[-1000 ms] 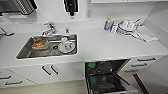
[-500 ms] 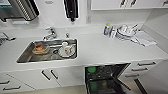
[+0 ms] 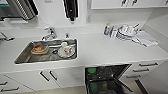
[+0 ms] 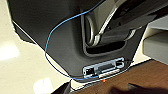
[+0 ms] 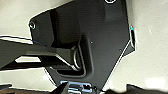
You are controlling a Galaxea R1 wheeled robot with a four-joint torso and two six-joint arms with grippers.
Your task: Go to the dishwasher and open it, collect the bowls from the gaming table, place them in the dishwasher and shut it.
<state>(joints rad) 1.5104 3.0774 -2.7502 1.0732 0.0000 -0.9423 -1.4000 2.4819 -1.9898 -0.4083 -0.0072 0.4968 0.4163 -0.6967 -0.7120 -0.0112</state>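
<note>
Nearest the robot in the head view, at the lower edge, the dishwasher (image 3: 107,80) stands open under the white worktop (image 3: 100,51), its dark inside showing racks and a green bowl (image 3: 91,70) at the upper left corner, with another patch of green lower down that is too blurred to name. To its left are white cabinet doors (image 3: 47,77) with black handles, and to its right a stack of drawers (image 3: 145,68) with black bar handles. Set into the worktop above the cabinet doors is a steel sink (image 3: 26,55) holding an orange-brown dish (image 3: 39,48) and a white cup or bowl (image 3: 65,51); a chrome tap (image 3: 50,33) rises behind it. Farther right on the worktop, near the back wall, sit a small bottle (image 3: 107,29), a pile of white dishes (image 3: 127,32) and a folded white cloth (image 3: 147,38). On the wall hangs a dark dispenser (image 3: 71,8). The left wrist view adds a pale glossy floor (image 4: 22,62), a thin blue cable (image 4: 50,40) running across the robot's dark plate, and a brown wooden surface (image 4: 140,77) close by. The right wrist view gives the same pale floor (image 5: 150,57) around the plate. In neither wrist view can I tell whether the claw is spread or pressed together.
</note>
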